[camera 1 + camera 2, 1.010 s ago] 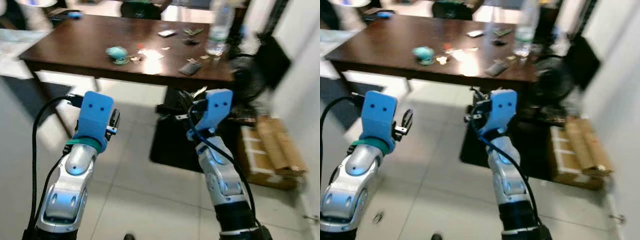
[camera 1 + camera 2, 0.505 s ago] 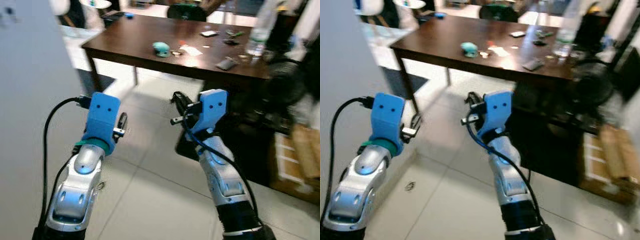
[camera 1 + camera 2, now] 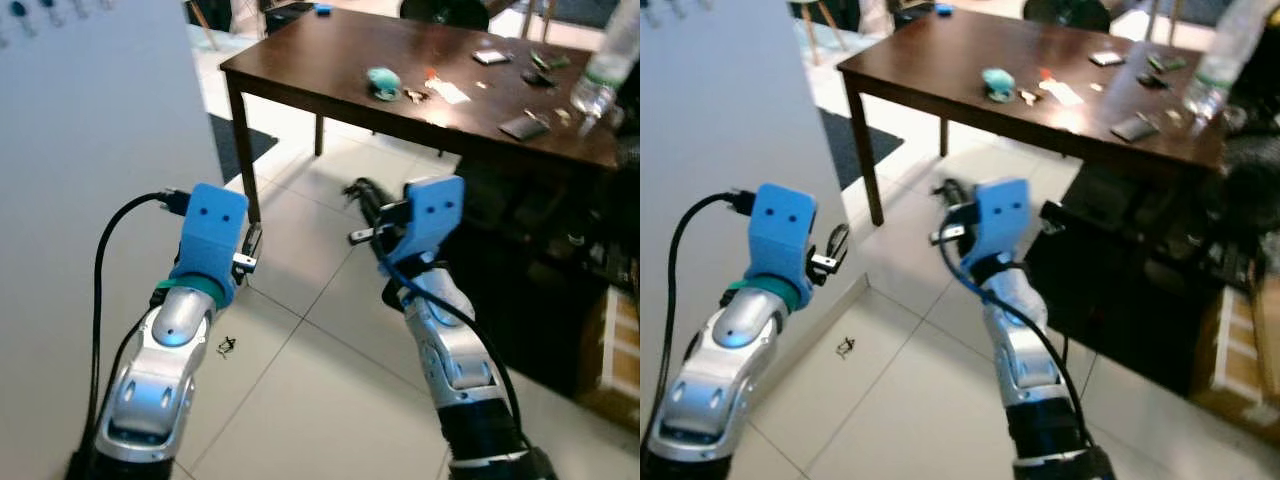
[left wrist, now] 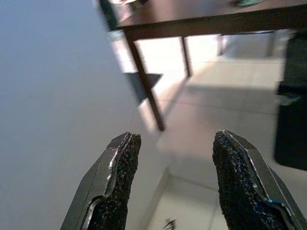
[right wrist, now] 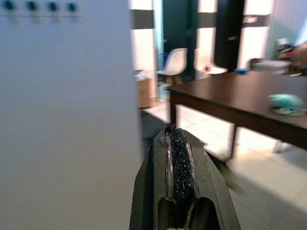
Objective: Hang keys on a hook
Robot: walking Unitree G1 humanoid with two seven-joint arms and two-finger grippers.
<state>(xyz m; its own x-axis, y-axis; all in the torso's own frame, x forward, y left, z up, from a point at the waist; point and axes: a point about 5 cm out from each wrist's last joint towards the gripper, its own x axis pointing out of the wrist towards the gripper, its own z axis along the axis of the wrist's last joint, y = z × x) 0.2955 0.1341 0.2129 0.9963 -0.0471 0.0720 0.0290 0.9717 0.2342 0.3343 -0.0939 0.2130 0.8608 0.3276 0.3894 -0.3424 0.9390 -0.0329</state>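
My right gripper is held up over the floor tiles, its fingers pressed shut on what looks like a small dark bunch of keys, blurred at the tip. A white wall panel stands to my left, with a row of dark hooks near its top, well above and ahead of the right gripper. The same hooks show at the upper left of the head view. My left gripper is open and empty, raised close beside the wall.
A dark wooden table stands ahead on the right, carrying a teal object, small items and a water bottle. A tiny metal thing lies on the tiles by the wall's foot. A white chair stands further back.
The camera has swung left and moved slightly back: the white wall with hooks has come into view and the table has shifted right. Both arms keep the same raised pose.
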